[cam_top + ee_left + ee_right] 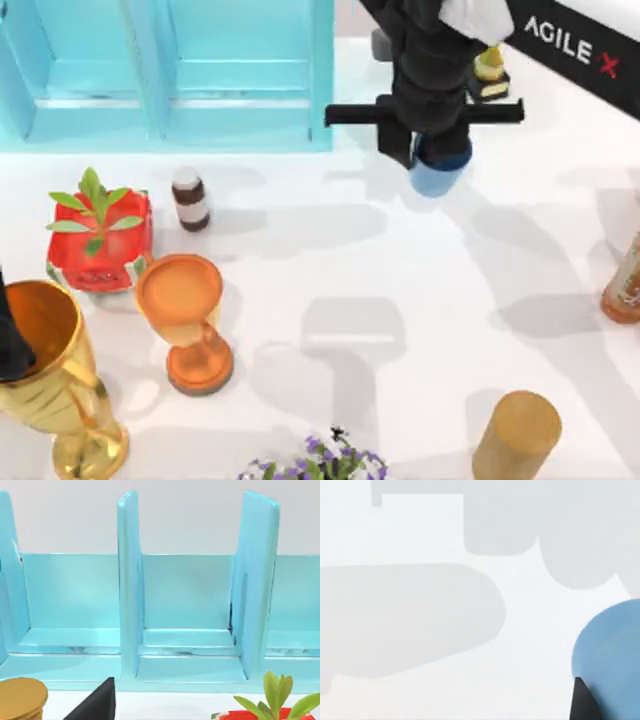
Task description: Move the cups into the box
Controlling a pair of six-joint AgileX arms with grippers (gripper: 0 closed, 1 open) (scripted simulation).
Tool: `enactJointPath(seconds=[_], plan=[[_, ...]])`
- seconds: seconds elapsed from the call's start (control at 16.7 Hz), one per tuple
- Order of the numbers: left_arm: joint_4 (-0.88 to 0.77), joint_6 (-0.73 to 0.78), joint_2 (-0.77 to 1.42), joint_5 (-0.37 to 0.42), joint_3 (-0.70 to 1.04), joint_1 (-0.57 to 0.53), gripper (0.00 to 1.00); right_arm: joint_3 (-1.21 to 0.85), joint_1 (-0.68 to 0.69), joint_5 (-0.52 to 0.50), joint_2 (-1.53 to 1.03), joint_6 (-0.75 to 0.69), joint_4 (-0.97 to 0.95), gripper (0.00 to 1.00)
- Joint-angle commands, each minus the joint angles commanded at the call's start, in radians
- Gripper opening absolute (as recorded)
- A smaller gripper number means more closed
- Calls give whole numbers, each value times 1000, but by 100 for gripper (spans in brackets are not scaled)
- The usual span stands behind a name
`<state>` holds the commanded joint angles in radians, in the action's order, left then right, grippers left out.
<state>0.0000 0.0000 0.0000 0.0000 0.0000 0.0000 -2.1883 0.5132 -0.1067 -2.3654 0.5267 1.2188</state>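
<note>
Up near the box (245, 140), the right gripper (437, 160) holds the blue cup (437, 178) in the air, just past the box's right end. Its fingers are clenched on the cup, which hangs below them over the tabletop (400, 260). No cup looks to be in the box yet, so both still need to go in, while the left arm waits at the left edge.

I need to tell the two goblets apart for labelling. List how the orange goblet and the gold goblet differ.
The orange goblet is matte orange; the gold goblet is shiny gold. The orange goblet is smaller, with a short thick stem; the gold goblet is larger, with a deeper bowl. The orange goblet stands nearer the table's middle, the gold goblet at its left edge. Both stand upright, stemmed and open-topped.
</note>
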Motion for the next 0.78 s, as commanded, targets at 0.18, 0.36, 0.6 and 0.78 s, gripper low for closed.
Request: enactJointPath(seconds=[0.18,0.36,0.6,0.78], plan=[[0,0,0,0,0,0,100,43,-47,10,85,-50,39,0],[0,0,0,0,0,0,100,50,-56,12,100,-59,46,0],[0,0,0,0,0,0,100,61,-66,11,111,-72,48,0],[0,0,0,0,0,0,100,148,-159,20,193,-165,70,0]])
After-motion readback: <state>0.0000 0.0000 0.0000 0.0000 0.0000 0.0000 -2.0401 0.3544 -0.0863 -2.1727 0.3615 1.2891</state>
